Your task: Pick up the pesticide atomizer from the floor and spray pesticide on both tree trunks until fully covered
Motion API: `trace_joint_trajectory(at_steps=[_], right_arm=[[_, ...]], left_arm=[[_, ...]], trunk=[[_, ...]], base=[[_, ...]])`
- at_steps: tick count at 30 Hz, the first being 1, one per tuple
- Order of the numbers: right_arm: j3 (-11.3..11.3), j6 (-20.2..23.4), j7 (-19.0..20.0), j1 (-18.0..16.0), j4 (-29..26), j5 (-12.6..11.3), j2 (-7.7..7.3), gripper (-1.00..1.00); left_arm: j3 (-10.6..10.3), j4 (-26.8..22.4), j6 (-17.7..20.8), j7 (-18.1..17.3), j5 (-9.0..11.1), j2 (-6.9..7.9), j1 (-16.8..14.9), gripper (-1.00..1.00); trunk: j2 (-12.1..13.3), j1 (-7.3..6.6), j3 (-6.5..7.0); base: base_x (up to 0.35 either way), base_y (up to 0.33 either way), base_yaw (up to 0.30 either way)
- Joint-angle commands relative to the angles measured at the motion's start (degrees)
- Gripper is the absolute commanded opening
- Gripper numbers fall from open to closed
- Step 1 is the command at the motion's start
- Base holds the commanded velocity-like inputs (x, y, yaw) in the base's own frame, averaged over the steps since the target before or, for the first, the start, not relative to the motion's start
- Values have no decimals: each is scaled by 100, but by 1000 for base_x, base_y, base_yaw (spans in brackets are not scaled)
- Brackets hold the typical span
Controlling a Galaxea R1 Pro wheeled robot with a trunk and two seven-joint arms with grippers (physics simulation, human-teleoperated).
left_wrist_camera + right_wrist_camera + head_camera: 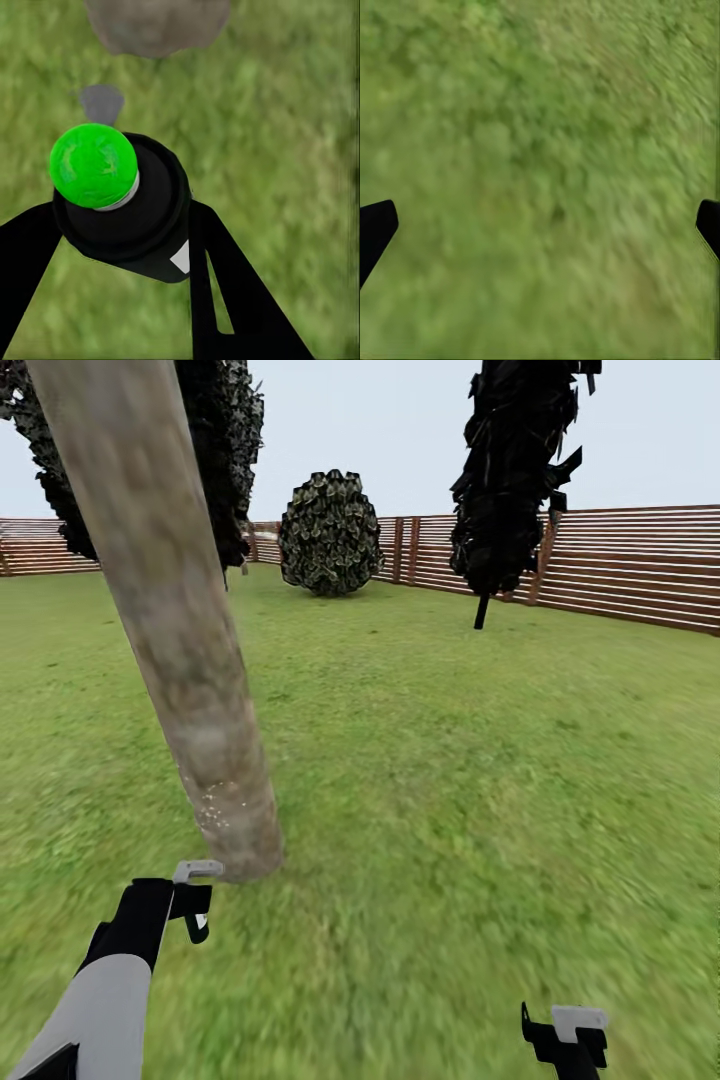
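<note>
The pesticide atomizer [120, 206] is gripped by the left gripper [120, 247] just beside the near tree trunk [170, 620], spraying seems under way, wider coverage is needed, and the right gripper [540, 225] is spread empty.

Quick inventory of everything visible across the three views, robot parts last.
Tree trunk: 1, grey-brown, close ahead at left, leaning, pale speckles near its base.
Dark tree: 1, near-black foliage, thin trunk, far right by the fence.
Round bush: 1, dark green, far centre by the fence.
Fence: 1, brown slats, along the back and right.
Grass: green, covering the ground.
Sky: pale grey.
Atomizer: 1, black body with green cap, between the left gripper's fingers.
Left gripper: black, closed on the atomizer, near the trunk's base.
Right gripper: black, open over grass.
</note>
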Motion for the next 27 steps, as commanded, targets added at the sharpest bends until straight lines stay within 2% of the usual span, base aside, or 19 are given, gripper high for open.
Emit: trace_joint_trajectory(at_steps=[1,20,27], right_arm=[[-40,-13,-16,-4,6,68,1,100],[-33,-13,-13,-4,6,77,3,100],[-33,-13,-13,-4,6,75,9,100]], left_arm=[[24,-13,10,-55,-59,-5,-6,-100],[42,-14,10,-54,-65,38,-6,-100],[42,-14,10,-54,-65,41,-6,-100]], trunk=[[-2,0,-5],[-2,0,-5],[-2,0,-5]], base=[[93,-276,7],[22,-277,4],[93,-277,228]])
